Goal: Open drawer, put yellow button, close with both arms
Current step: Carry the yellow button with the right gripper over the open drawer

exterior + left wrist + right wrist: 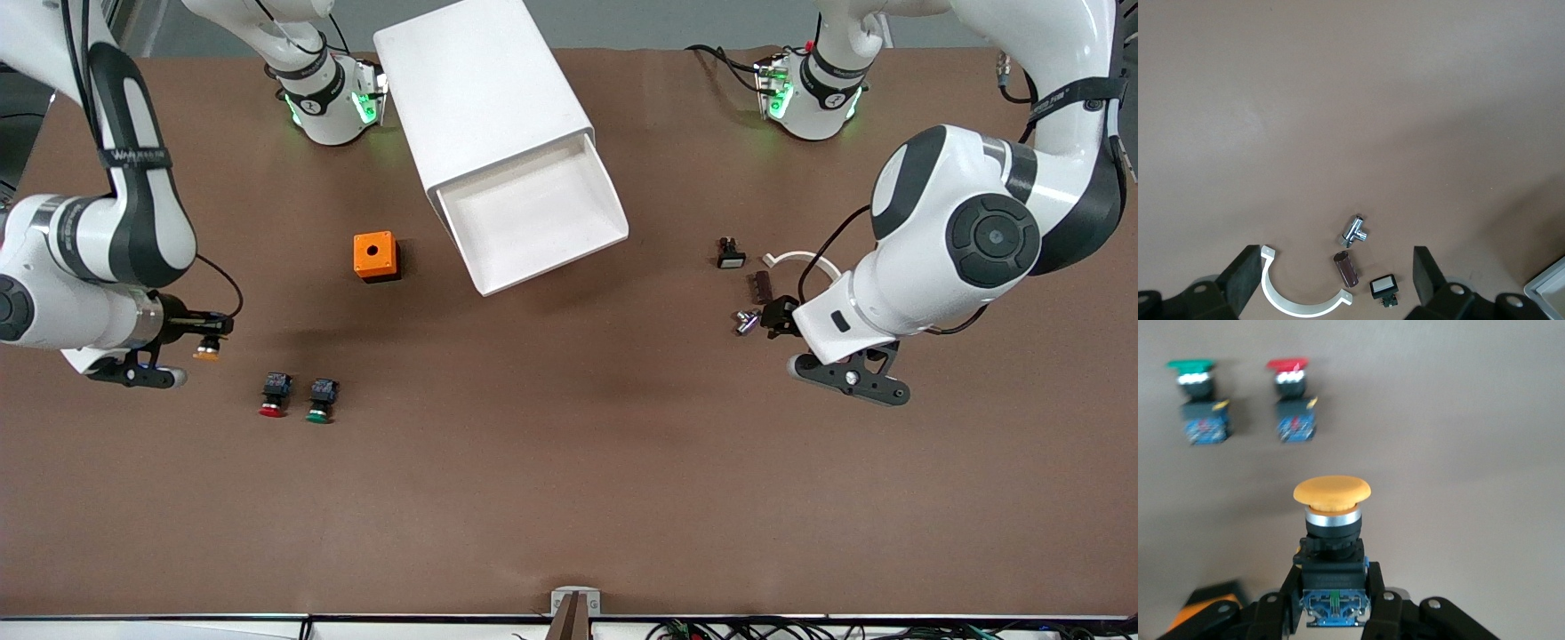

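Observation:
The drawer [524, 213] is pulled out of the front of the white cabinet [484, 89], and it is open and empty. My right gripper [213, 334] is shut on the black-and-blue body of the yellow button [207, 354], over the table at the right arm's end. In the right wrist view the yellow button's cap [1332, 491] points away from the right gripper [1333, 587]. My left gripper [772, 317] is open and empty over small parts at the left arm's end. In the left wrist view the left gripper [1335, 275] has its fingers wide apart.
A red-capped button [273, 394] and a green-capped button [320, 400] lie near the right gripper. An orange cube with a hole [375, 256] sits beside the drawer. Under the left gripper lie a white clamp [1298, 303], brown cylinder [1345, 269], chrome fitting [1355, 231] and white-capped button [1383, 288].

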